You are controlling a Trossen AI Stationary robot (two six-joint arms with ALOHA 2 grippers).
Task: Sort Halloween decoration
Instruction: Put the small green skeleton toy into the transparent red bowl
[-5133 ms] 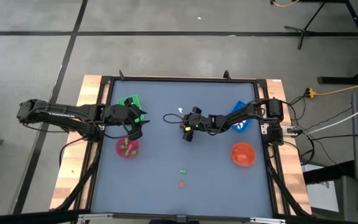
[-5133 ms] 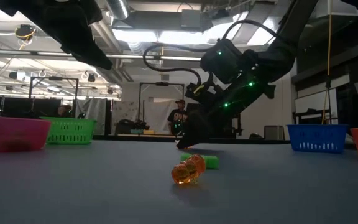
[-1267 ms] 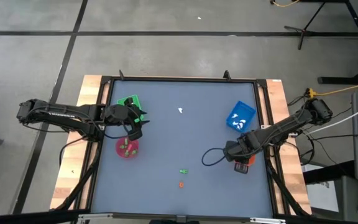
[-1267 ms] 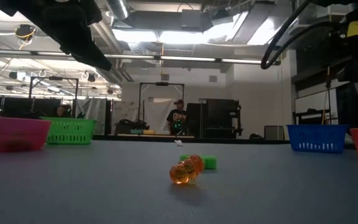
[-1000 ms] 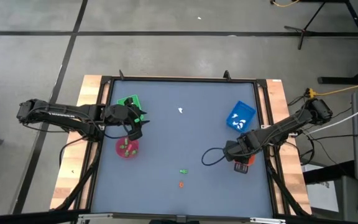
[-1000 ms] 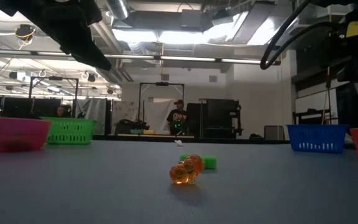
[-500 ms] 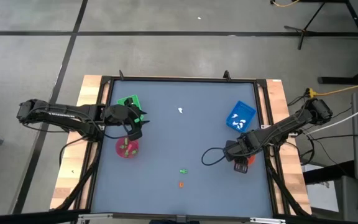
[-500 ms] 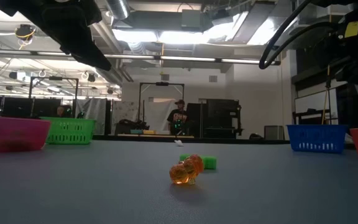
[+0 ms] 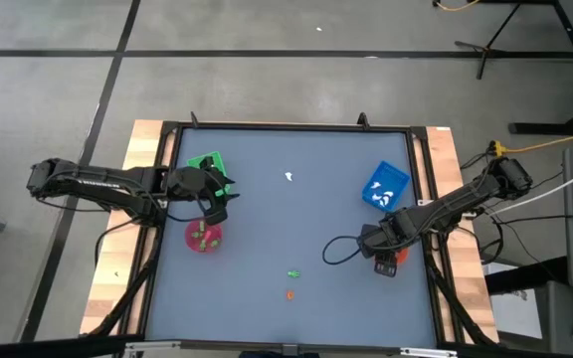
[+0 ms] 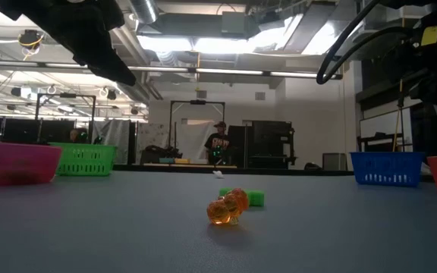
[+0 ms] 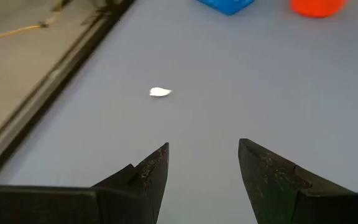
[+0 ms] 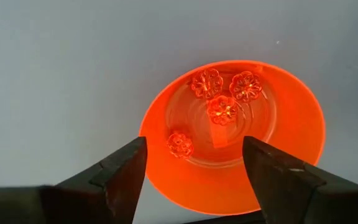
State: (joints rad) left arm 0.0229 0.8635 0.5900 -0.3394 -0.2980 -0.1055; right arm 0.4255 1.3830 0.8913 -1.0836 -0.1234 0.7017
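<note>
Four orange pumpkin figures (image 12: 221, 106) already lie in the round orange plastic bowl (image 12: 297, 168) — our right gripper (image 12: 194, 168) hangs over it, jaws apart, empty.

Next, the small orange figure (image 9: 289, 294) and green one (image 9: 293, 272) lie toward table centre, nearer this arm; left gripper (image 11: 202, 163), open, waits by the green basket. Blue-grey tabletop (image 9: 267, 229), lab beyond.

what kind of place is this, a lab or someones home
Probably a robotics lab or workshop: a black-framed grey work table on a bare concrete floor, exposed ceiling ducts, and a person among equipment racks.
</note>
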